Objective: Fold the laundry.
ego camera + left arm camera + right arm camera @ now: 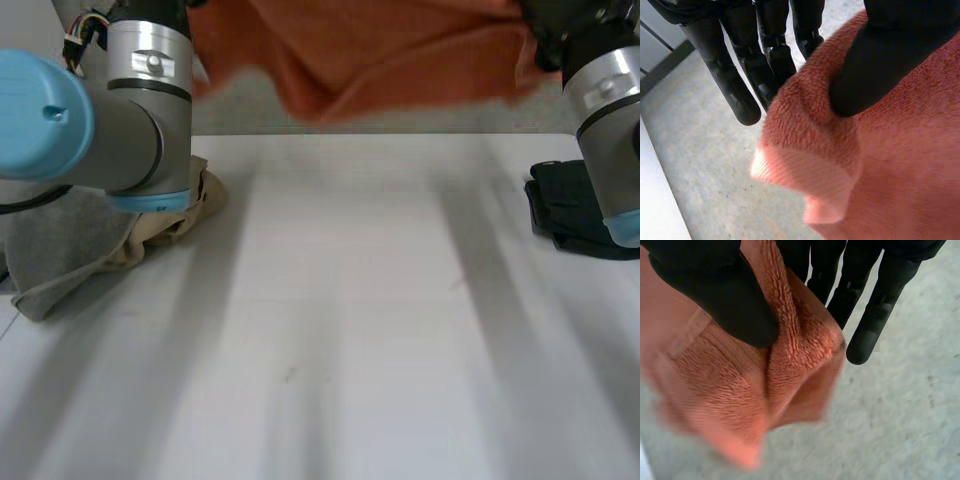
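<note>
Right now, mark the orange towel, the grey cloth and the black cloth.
orange towel (380, 60), head view, middle of the hanging part.
grey cloth (62, 242), head view, its flat middle.
black cloth (563, 200), head view, its visible middle.

A white table (330, 330) takes up the foreground, crossed by broad, soft shadows that run toward its far edge. Beyond that edge lies a grey, speckled floor (905, 415). A dark strip (665, 70) borders the floor beneath a pale panel (649, 52).

No readable text, label or number on anything here
</note>
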Tool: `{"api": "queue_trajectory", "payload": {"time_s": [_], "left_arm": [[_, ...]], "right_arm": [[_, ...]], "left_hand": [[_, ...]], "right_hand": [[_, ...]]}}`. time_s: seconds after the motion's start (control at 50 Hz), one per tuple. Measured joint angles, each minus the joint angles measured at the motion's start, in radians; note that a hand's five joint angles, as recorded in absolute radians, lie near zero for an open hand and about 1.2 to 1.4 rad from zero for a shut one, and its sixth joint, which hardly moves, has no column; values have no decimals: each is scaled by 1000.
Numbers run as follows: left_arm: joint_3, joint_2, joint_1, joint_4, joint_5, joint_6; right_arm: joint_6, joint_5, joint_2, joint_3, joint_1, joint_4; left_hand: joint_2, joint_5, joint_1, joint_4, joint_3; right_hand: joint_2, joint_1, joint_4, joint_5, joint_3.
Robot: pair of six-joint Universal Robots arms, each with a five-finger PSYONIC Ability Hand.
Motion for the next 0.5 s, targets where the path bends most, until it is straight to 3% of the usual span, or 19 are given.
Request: {"api": "queue_trajectory", "payload": {"time_s": [0.18, 0.4, 0.5], "left_arm": [[-224, 21, -2, -96, 4, -21], [-487, -38, -37, -124, 4, -20], [-586, -3, -61, -126, 4, -15]], "right_arm": [[61, -90, -34, 162, 2, 93], [52, -117, 180, 281, -3, 293], [57, -121, 199, 338, -20, 371]], "left_hand": [[1, 4, 0, 0, 0], [1, 4, 0, 0, 0], [1, 4, 0, 1, 0]], "right_hand": [[13, 0, 2, 0, 8], [10, 0, 0, -1, 4], [-245, -165, -254, -218, -259]]}}
